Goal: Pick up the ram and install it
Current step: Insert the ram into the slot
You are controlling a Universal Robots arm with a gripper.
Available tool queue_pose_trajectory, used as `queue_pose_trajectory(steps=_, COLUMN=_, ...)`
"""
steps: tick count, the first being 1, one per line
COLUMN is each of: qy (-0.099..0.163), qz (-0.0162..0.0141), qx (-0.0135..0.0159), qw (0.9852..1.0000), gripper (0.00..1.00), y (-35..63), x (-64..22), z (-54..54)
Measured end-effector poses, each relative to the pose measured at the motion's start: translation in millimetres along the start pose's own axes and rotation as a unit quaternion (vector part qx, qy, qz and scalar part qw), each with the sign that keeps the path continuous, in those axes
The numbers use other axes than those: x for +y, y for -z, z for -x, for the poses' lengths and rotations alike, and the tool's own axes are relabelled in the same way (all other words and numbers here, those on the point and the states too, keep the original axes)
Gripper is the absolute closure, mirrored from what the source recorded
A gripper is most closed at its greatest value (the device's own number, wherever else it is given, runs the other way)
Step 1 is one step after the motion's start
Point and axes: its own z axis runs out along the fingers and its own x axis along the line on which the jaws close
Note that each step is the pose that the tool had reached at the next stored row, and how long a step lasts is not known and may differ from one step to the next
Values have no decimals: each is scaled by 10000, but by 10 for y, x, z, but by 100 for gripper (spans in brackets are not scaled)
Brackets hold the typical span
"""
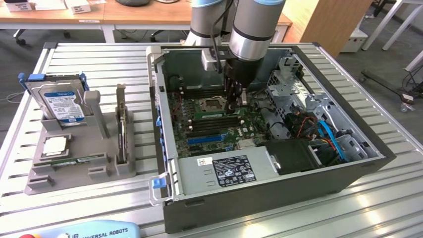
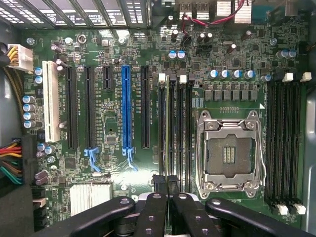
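Note:
The ram shows edge-on as a thin green strip held just above the black memory slots beside the empty processor socket. My gripper is shut, its two black fingertips pinched on either side of the strip's near end. In the exterior view the gripper reaches straight down into the open computer case, just above the memory slots next to the socket. How far the ram is above the slots cannot be told.
A grey holder stand on the exterior view's left carries a hard drive and a square silver processor chip. Inside the case are a drive cage, cables and the power supply. Blue and black expansion slots lie beside the memory slots.

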Motion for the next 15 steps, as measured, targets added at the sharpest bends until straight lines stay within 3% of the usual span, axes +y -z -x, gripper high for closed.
queue_pose_trajectory(steps=15, qy=0, qz=12, qx=0, qw=10000, gripper=88, y=-63, x=-1, z=1)
